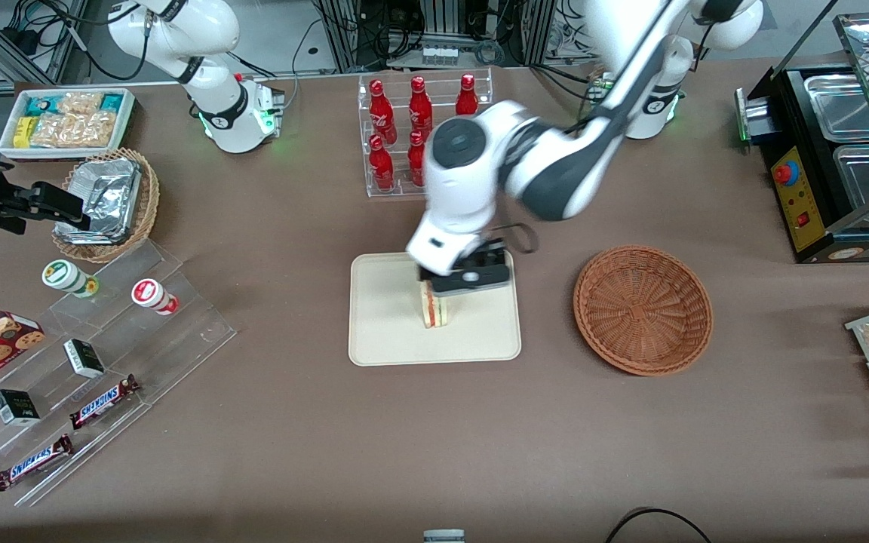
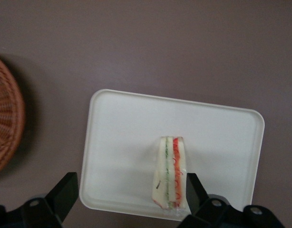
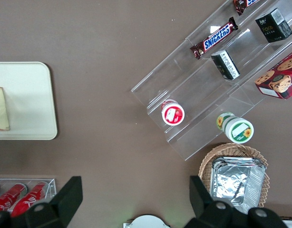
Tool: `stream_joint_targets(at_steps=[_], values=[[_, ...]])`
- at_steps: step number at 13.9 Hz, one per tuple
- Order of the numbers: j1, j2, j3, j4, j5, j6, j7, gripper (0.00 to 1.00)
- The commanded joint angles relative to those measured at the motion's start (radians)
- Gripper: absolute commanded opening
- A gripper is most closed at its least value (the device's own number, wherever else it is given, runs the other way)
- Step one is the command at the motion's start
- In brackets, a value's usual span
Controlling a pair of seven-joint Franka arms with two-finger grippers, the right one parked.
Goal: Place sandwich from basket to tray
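Note:
The sandwich [image 1: 434,310] stands on its edge on the cream tray [image 1: 389,332], with white bread and orange and green filling layers showing. My left gripper [image 1: 466,276] hovers well above it, open. In the left wrist view the sandwich [image 2: 172,173] lines up with one finger [image 2: 194,190] but is well below it, while the other finger [image 2: 66,189] is far off over the rim of the tray [image 2: 117,123]. The gripper [image 2: 131,184] holds nothing. The reddish-brown woven basket [image 1: 642,309] sits beside the tray toward the working arm's end, with nothing in it. The right wrist view also catches the tray [image 3: 27,95] and the sandwich [image 3: 0,116].
A clear rack of red bottles [image 1: 419,121] stands farther from the front camera than the tray. A stepped acrylic stand with snack bars [image 1: 102,400] and a lighter wicker basket of foil containers [image 1: 106,200] lie toward the parked arm's end. A black warmer [image 1: 834,151] stands at the working arm's end.

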Motion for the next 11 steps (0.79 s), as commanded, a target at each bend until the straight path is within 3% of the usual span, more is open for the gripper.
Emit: stream_joint_targets(at_steps=[1,3,8,11], values=[[0.094,-0.123,-0.006,-0.038,-0.01,-0.049,-0.01,1.0],[0.168,-0.18,-0.006,-0.038,-0.016,-0.116,0.097,1.0],[0.384,-0.31,-0.006,-0.047,-0.109,-0.334,0.483,1.0],[0.494,-0.385,-0.005,-0.097,-0.115,-0.385,0.686,1.0]])
